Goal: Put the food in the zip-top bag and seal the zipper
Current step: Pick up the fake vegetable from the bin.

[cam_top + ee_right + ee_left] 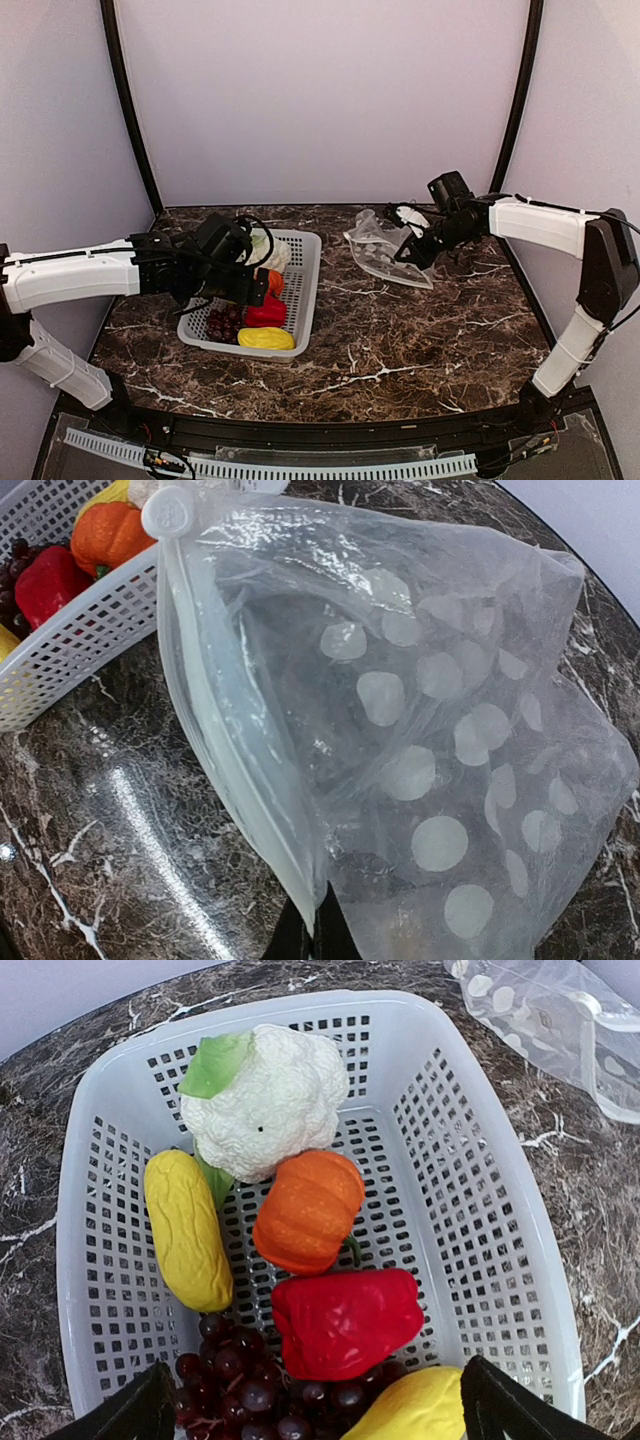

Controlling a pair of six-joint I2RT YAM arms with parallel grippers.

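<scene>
The food lies in a white perforated basket [480, 1180]: a white cauliflower [270, 1095], an orange pumpkin [308, 1210], a red pepper [345, 1320], a yellow corn piece [185, 1225], a second yellow piece [415, 1410] and dark grapes [240, 1390]. My left gripper [243, 278] hangs open above the basket, its fingertips [140, 1415] on either side of the grapes and pepper, holding nothing. The clear dotted zip-top bag [430, 740] lies right of the basket. My right gripper [315, 935] is shut on the bag's mouth edge at the zipper strip [235, 770], lifting it. The bag also shows in the top view [385, 250].
The dark marble table [400, 340] stretches in front of the basket and the bag. The basket [305, 290] stands left of centre, its rim close to the bag's mouth. White walls close in the back and sides.
</scene>
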